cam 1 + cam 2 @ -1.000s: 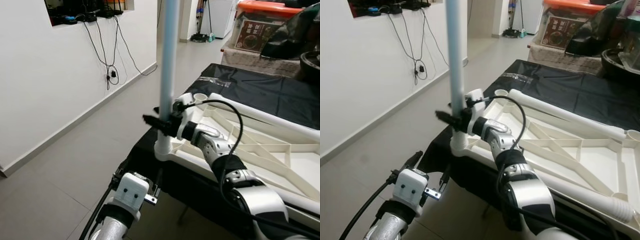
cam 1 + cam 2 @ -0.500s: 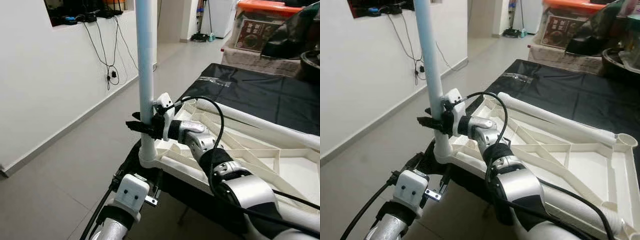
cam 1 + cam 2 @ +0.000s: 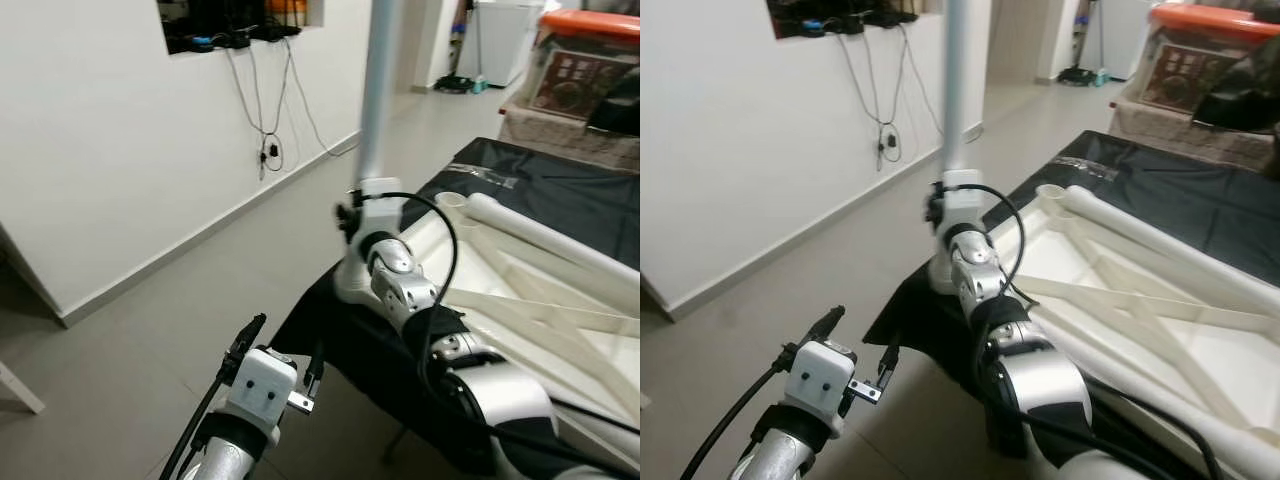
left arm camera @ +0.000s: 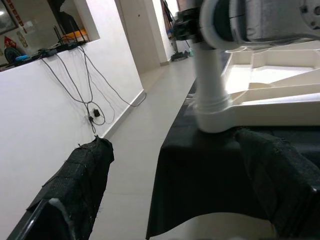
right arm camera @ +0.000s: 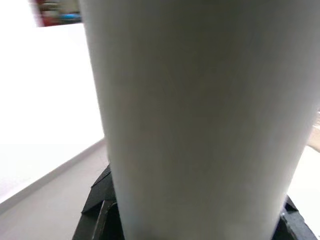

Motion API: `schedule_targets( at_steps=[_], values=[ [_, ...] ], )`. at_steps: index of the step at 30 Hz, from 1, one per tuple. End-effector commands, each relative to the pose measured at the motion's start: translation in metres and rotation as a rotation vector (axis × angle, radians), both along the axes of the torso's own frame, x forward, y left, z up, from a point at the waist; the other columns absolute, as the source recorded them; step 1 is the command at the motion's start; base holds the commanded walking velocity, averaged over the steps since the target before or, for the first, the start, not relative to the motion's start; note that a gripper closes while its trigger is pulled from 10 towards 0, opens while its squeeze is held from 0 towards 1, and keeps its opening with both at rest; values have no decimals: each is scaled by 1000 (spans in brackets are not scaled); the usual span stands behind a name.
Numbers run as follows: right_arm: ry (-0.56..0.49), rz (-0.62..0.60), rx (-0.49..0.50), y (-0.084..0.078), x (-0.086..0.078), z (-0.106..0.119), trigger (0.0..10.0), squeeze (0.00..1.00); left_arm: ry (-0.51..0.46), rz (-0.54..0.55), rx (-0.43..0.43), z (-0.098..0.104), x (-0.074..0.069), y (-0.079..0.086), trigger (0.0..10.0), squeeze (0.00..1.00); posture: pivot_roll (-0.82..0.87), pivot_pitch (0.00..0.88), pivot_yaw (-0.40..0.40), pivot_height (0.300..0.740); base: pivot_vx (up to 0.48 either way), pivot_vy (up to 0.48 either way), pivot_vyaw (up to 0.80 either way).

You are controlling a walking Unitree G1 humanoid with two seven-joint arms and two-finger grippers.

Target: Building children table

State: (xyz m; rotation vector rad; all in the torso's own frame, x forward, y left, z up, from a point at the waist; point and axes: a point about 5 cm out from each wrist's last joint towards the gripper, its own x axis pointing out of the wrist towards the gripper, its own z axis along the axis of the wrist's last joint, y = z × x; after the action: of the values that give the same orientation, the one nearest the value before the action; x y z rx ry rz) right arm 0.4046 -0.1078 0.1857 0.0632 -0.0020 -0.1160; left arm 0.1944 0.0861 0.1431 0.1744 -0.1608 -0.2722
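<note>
A white table top (image 3: 560,322) lies upside down on a black cloth (image 3: 570,185). One white leg (image 3: 380,90) stands upright in its near corner socket (image 3: 352,282). My right gripper (image 3: 350,213) is shut on that leg just above the socket, and the leg (image 5: 200,100) sits close between its black fingers (image 5: 100,215) in the right wrist view. My left gripper (image 3: 280,352) hangs open, low and in front of the table's corner. Its spread fingers (image 4: 82,172) hold nothing. A second leg (image 3: 545,238) lies along the far side of the top.
A white wall with dangling cables (image 3: 268,150) runs along the left, with bare grey floor (image 3: 150,330) between it and the table. A box with an orange lid (image 3: 590,55) stands behind the table. The cloth's corner (image 4: 200,170) hangs down below the socket.
The whole view has swung, so the wall and table sit differently in the picture. My right wrist has turned around the leg while staying shut on it. The left arm has not moved.
</note>
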Motion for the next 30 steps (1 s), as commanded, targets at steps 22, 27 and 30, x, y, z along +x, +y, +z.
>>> schedule_targets(
  at_steps=[22, 27, 30],
  values=[
    [-62, 319, 251, 23, -4, 1, 10000, 0, 12, -4, 1, -5, 0, -1, 10000, 0, 67, 0, -17, 740, 0, 0, 0],
    [-41, 649, 273, 33, -6, 6, 10000, 0, 12, -4, 1, -5, 1, -2, 10000, 0, 67, 0, -19, 740, 0, 0, 0],
    [-21, 879, 230, 40, -12, 4, 10000, 0, 11, -6, 1, -4, 1, -2, 10000, 0, 76, 0, -21, 740, 0, 0, 0]
  ],
)
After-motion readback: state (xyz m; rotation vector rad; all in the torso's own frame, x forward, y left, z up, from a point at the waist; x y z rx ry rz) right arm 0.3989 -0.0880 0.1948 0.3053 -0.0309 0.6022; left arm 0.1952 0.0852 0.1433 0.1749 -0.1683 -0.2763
